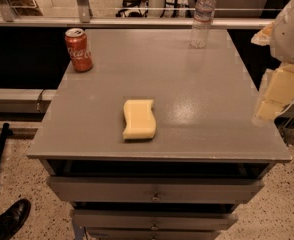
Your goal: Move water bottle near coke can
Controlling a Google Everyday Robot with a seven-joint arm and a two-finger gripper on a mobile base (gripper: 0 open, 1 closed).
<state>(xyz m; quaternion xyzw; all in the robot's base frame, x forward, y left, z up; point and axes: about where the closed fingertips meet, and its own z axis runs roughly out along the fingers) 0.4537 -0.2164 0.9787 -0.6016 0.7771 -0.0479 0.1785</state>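
The clear water bottle (203, 16) with a white cap stands upright at the far right of the grey table (197, 104). The red coke can (78, 49) stands upright at the far left of the table. My gripper (273, 96) hangs from the white arm at the right edge of the table, over its near right side. It is well in front of the bottle and touches nothing.
A yellow sponge (138, 119) lies flat near the table's front middle. Drawers (154, 191) sit below the table front. A black shoe (9, 221) is on the floor at the lower left. A rail and windows run behind the table.
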